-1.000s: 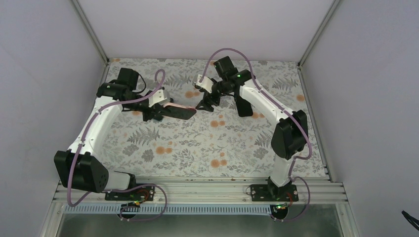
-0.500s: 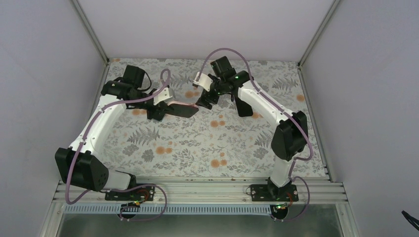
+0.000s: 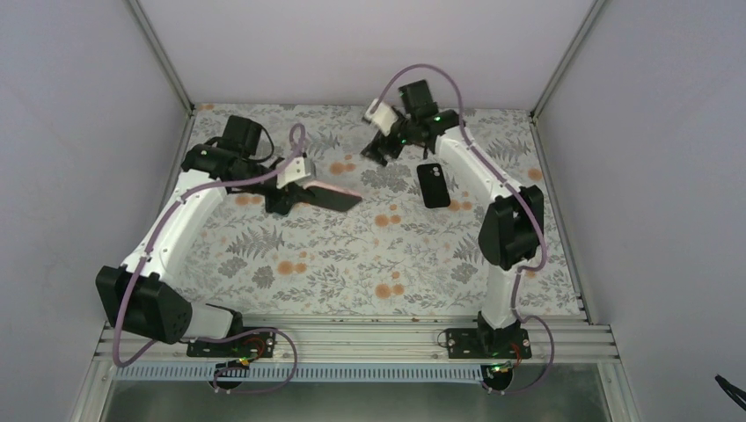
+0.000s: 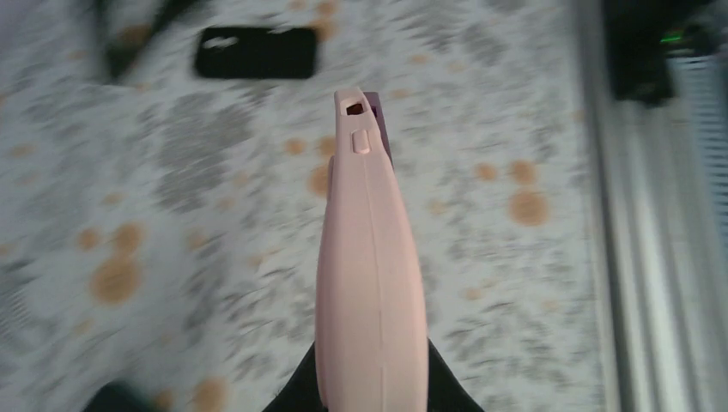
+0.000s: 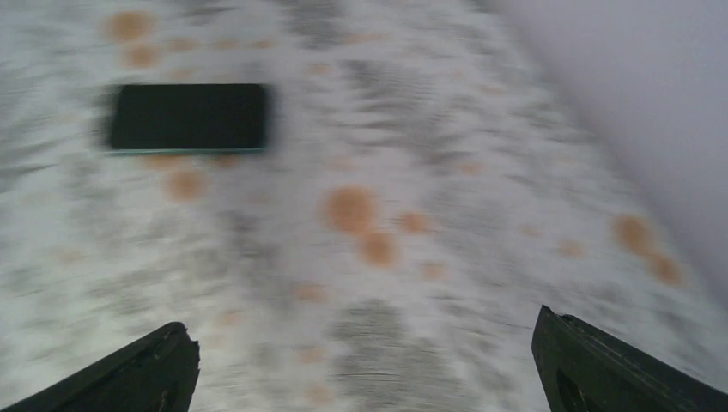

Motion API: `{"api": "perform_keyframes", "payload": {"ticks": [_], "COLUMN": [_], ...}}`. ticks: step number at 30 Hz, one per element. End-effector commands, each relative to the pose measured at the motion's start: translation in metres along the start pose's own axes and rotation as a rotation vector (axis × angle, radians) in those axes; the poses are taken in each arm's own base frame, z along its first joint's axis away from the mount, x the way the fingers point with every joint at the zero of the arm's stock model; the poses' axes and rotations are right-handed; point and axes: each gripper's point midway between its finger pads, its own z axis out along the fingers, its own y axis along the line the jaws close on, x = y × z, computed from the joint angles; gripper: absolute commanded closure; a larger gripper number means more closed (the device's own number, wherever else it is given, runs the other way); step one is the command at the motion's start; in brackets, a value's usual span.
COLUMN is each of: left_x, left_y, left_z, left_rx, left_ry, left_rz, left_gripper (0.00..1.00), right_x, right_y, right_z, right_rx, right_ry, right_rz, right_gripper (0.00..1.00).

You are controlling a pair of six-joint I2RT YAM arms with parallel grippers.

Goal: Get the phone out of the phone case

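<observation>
My left gripper (image 3: 288, 193) is shut on the pink phone case (image 3: 327, 192) and holds it edge-on above the mat, left of centre. In the left wrist view the case (image 4: 371, 275) stands upright between my fingers (image 4: 446, 396) and no phone shows in it. The black phone (image 3: 433, 185) lies flat on the mat, right of centre, and also shows in the left wrist view (image 4: 255, 53) and the right wrist view (image 5: 189, 117). My right gripper (image 3: 380, 151) is open and empty, raised near the back of the mat, up and left of the phone.
The floral mat (image 3: 369, 255) covers the table. White walls close in the left, back and right sides. An aluminium rail (image 3: 352, 334) with both arm bases runs along the near edge.
My right gripper has pulled away from the case's end, up and back toward the far wall, uncovering the phone on the mat. My left gripper has shifted the case slightly right.
</observation>
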Motion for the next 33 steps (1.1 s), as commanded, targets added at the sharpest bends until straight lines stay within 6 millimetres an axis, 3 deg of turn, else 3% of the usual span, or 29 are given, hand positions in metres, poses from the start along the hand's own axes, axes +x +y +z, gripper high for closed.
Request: {"api": "perform_keyframes", "payload": {"ticks": [1, 5, 8, 11, 14, 16, 19, 25, 33], "left_x": [-0.042, -0.039, -0.035, -0.034, -0.035, -0.036, -0.038, -0.039, -0.043], "left_y": [-0.073, -0.07, -0.066, -0.056, -0.049, -0.045, -0.043, -0.04, -0.039], "left_z": [-0.021, -0.019, -0.014, -0.011, -0.009, -0.007, -0.006, -0.005, -0.006], "left_rx": [0.236, 0.224, 0.211, 0.179, 0.161, 0.164, 0.167, 0.157, 0.154], "left_ry": [-0.176, -0.164, -0.154, -0.143, -0.142, -0.141, -0.142, -0.146, -0.165], "left_rz": [0.029, 0.024, 0.021, 0.02, 0.028, 0.026, 0.026, 0.028, 0.021], "left_gripper": [0.98, 0.98, 0.98, 0.98, 0.98, 0.98, 0.98, 0.98, 0.98], "right_x": [0.025, 0.036, 0.038, 0.033, 0.032, 0.031, 0.025, 0.027, 0.034], "right_y": [-0.14, -0.157, -0.142, -0.096, -0.025, 0.019, 0.06, 0.088, 0.104], "right_z": [-0.032, -0.04, -0.04, -0.04, -0.042, -0.051, -0.071, -0.087, -0.094], "right_rx": [0.366, 0.373, 0.303, 0.155, 0.012, -0.038, -0.115, -0.191, -0.228], "right_ry": [-0.017, -0.026, -0.03, -0.043, -0.029, -0.028, -0.093, -0.141, -0.152], "right_rz": [0.125, 0.163, 0.148, 0.094, -0.027, -0.107, -0.135, -0.103, -0.106], "right_gripper": [0.0, 0.0, 0.0, 0.0, 0.0, 0.0, 0.0, 0.01, 0.02]}}
